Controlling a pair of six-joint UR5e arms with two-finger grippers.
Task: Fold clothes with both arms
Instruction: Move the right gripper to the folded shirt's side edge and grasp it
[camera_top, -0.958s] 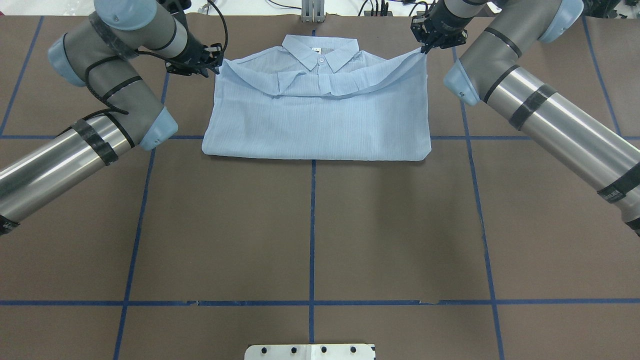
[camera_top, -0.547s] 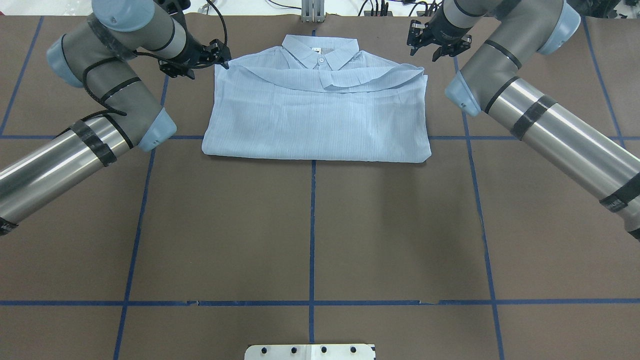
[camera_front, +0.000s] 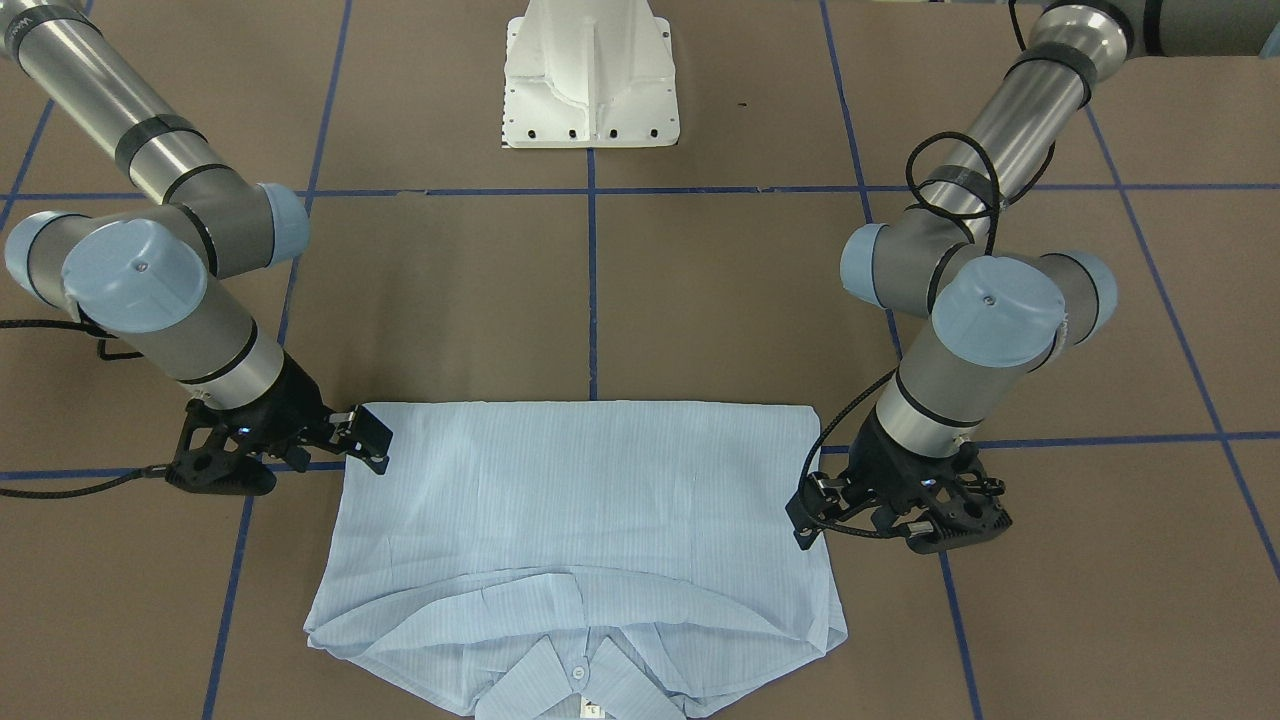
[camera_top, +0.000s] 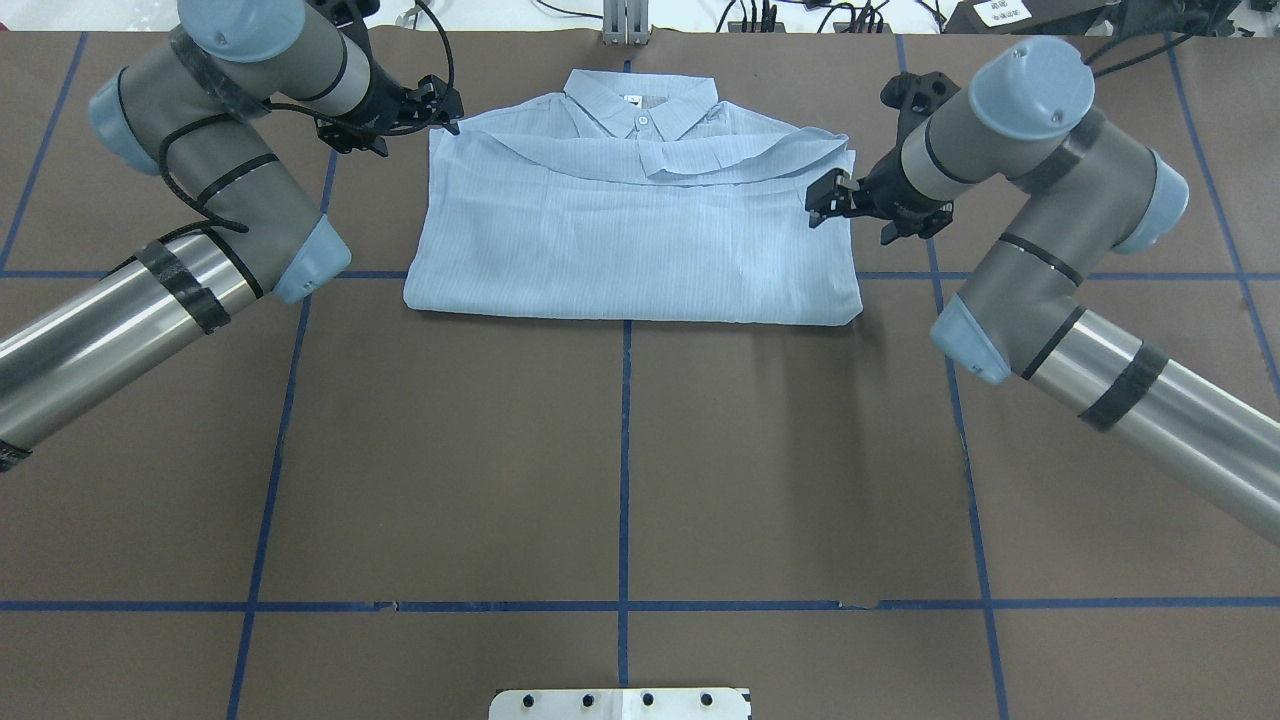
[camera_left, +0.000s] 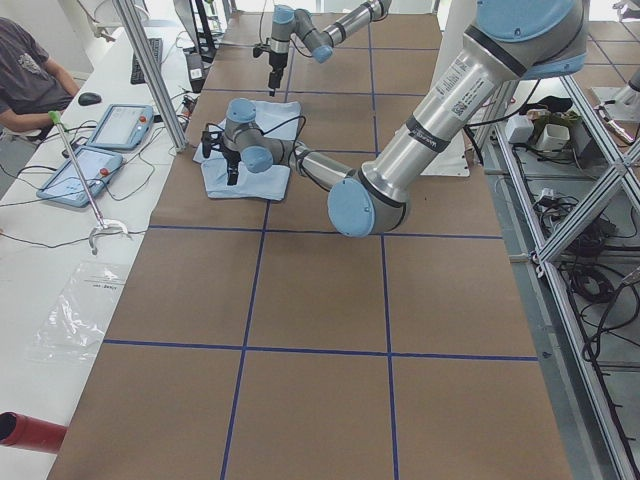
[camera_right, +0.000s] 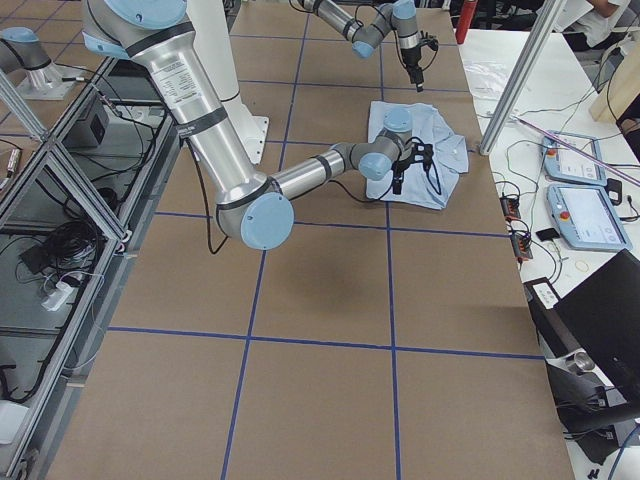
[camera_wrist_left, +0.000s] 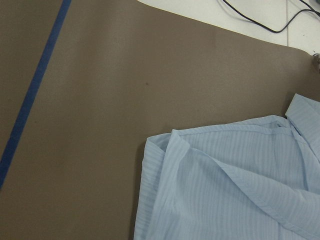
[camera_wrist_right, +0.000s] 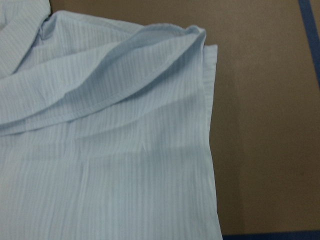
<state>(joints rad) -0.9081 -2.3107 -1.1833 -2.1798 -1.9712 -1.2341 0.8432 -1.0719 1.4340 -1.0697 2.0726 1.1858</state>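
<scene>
Brown table (camera_top: 620, 450) with a blue tape grid. The right arm (camera_top: 1040, 190) had swung back from the far corner, its elbow now bent. The left arm (camera_top: 200, 160) had barely moved. The shirt (camera_top: 640, 230) lay folded at the table's far middle, as half a second before, with the top layer draped just below the collar (camera_top: 640, 100). The right gripper (camera_top: 820, 200) was released, now over the shirt's right edge about midway along it. The left gripper (camera_top: 450, 112) was also released, at the shirt's left shoulder corner. The front view showed the white pedestal (camera_front: 590, 80). The left side view showed a seated person (camera_left: 25, 75). Wrist views showed just cloth and table, no fingers.
</scene>
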